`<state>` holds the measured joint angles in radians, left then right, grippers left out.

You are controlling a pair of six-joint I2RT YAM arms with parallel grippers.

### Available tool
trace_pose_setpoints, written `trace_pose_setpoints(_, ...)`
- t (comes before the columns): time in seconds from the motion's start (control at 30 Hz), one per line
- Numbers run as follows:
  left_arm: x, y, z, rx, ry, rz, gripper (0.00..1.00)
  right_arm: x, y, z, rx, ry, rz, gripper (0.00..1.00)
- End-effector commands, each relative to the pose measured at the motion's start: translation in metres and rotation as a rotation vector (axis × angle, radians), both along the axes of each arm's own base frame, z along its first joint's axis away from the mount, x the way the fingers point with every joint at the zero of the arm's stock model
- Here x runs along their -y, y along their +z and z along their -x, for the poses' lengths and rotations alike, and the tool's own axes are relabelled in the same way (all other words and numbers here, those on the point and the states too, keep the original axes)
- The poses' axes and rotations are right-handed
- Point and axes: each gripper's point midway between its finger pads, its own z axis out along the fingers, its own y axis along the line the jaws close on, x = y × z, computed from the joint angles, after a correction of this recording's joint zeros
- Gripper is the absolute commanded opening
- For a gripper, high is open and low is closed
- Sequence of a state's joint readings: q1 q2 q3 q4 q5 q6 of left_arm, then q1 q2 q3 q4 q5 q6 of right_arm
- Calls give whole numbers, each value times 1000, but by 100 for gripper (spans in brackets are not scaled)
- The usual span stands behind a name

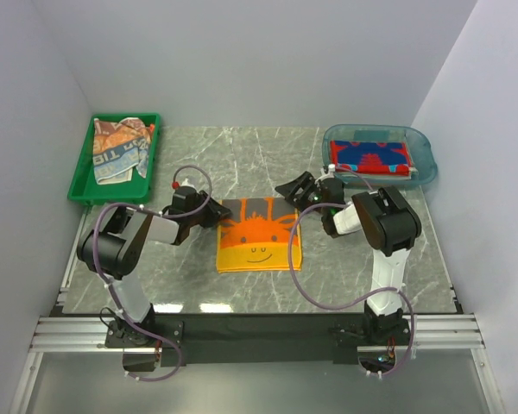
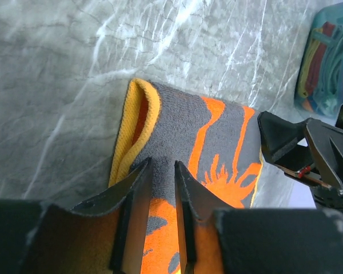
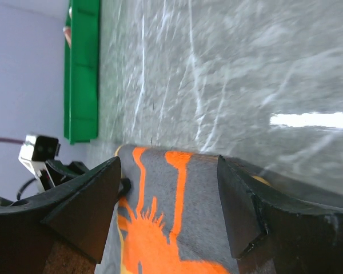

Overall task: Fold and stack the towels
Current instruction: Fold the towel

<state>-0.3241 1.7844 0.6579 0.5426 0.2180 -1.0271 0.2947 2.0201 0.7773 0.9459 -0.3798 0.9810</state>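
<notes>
left gripper [image 2: 162, 165] is clamped on the far-left edge of the orange-grey cartoon face towel [image 1: 257, 237], with grey pile pinched in the narrow gap between the fingers [image 2: 138, 194]

right gripper [image 3: 168, 165] is released, jaws spread wide, hovering just over the towel's far-right corner. from the right wrist view i can't tell if either finger touches the cloth

that towel lies on the grey marble table [image 1: 198, 276] between the two arms, smiling face toward the bases, grey band on the far side. next to the left gripper the edge lifts and curls, showing the yellow-orange layer underneath

far left: green tray [image 1: 80, 177] at the table corner, holding crumpled towels [image 1: 121, 148] in a heap, tan patterned one on top, whitish one with blue lettering below it

far right: clear blue tub [image 1: 423, 151], with the red towel with blue print [image 1: 369, 157] lying flat inside

the green tray is clear of the left gripper, but the blue tub's near-left corner is right beside the right gripper
</notes>
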Motion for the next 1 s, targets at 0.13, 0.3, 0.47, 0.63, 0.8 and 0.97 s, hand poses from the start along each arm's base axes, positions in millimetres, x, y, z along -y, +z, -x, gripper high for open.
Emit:
trace_pose_setpoints(0.13,-19,-20,15,-65,19,-67,34,19,16,-12,67,-55,5,75)
trace_pose_setpoints(0.3,-15,6,11,-21,10,-44,36,15,60,-11,151,-6,24,75)
trace_pose_setpoints(0.47,-15,36,15,30,12,-36,40,4,91,8,199,81,10,75)
trace_pose_setpoints(0.63,-19,54,25,62,17,-51,40,-9,89,45,184,172,10,70)
trace_pose_setpoints(0.8,-15,38,44,28,-8,-59,35,-10,55,89,120,208,27,66)
trace_pose_setpoints(0.97,-13,-3,69,-69,-15,-67,31,-2,20,119,39,210,14,64)
